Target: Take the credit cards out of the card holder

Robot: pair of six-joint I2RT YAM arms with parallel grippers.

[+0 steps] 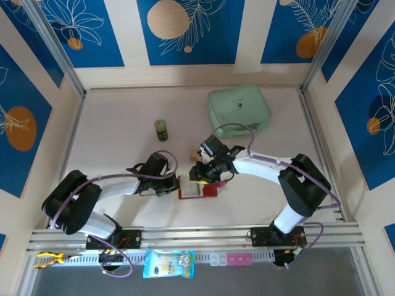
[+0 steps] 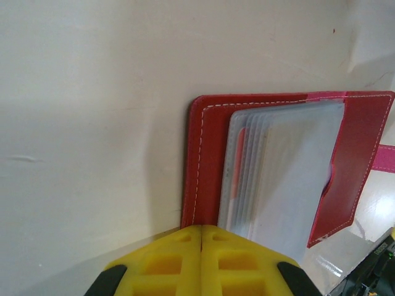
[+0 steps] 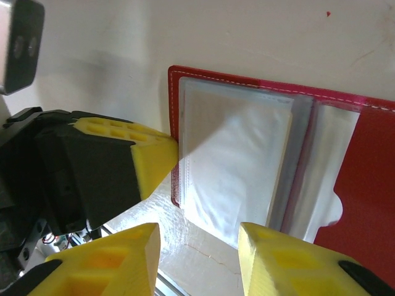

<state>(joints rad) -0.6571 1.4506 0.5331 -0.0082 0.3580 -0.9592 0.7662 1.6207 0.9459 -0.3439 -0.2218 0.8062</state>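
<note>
On table [image 1: 123, 123]: one card holder [image 1: 199, 188].

Pale tabletop [image 1: 123, 135]; cream walls [image 1: 129, 37] with blue leaf-print panels [image 1: 191, 31]; aluminium rail [image 1: 197, 237] along near edge.

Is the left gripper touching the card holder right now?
Touching. In the right wrist view the left gripper, shut, has its yellow tip butted against the red edge of the card holder with no gap; the left wrist view agrees.
</note>
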